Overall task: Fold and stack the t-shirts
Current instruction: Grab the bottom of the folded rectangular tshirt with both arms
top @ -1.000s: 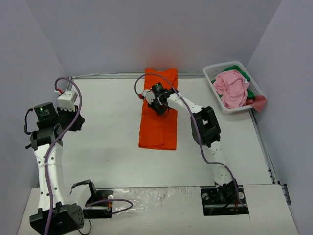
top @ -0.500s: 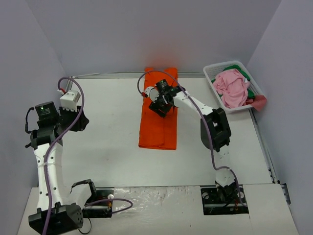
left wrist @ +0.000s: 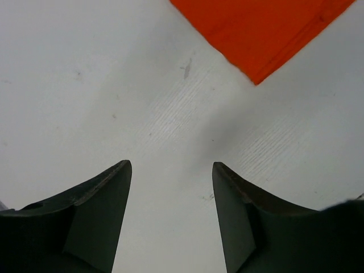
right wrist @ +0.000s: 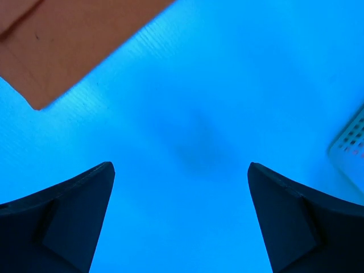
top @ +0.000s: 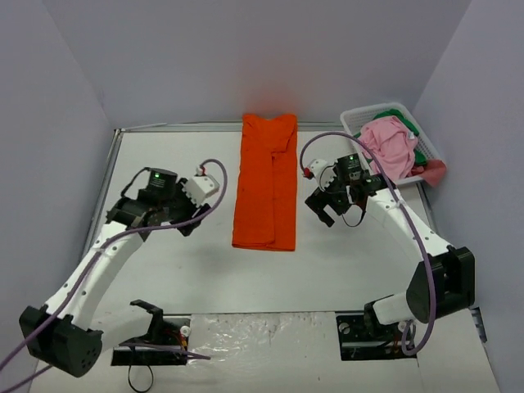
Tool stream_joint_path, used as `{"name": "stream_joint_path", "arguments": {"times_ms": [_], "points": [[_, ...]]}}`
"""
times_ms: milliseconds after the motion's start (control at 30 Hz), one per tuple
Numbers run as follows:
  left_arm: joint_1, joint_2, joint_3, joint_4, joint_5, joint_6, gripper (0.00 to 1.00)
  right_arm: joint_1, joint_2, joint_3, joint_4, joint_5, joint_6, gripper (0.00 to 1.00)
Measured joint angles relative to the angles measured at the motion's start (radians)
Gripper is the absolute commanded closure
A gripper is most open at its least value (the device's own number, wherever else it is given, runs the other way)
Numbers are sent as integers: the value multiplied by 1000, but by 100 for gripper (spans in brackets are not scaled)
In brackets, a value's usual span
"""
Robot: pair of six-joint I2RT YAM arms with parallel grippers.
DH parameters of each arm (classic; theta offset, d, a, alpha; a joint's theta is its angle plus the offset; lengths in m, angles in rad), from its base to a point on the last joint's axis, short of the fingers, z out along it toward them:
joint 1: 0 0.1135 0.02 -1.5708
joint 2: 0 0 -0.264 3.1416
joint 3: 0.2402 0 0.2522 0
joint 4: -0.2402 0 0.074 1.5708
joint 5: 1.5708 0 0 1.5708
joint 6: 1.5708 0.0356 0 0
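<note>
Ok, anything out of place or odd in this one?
The orange t-shirt lies folded in a long strip, its far end running past the table's back edge. A reddish cloth hangs over the white basket's rim. The right wrist view is tinted blue.

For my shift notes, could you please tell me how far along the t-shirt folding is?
Done: the orange t-shirt lies folded into a long strip, probably needing more folds. In hand: nothing; the left fingers and right fingers hover open beside it. Left: the pink t-shirt and green t-shirt sit crumpled in the basket.
</note>
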Motion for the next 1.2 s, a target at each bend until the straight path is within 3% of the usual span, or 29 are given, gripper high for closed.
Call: {"name": "stream_joint_path", "arguments": {"times_ms": [133, 267, 467, 900, 1200], "points": [[-200, 94, -116, 75, -133, 60, 43, -120, -106, -54, -3, -97, 1, 0], [-301, 133, -204, 158, -204, 108, 46, -255, -175, -58, 34, -187, 21, 6], [-450, 203, -217, 320, -274, 158, 53, -361, -141, -61, 55, -240, 51, 11], [-498, 285, -355, 523, -265, 213, 54, -564, -113, -81, 63, -346, 74, 12], [-503, 328, -362, 581, -253, 216, 55, -597, -107, -97, 64, -380, 74, 13]]}}
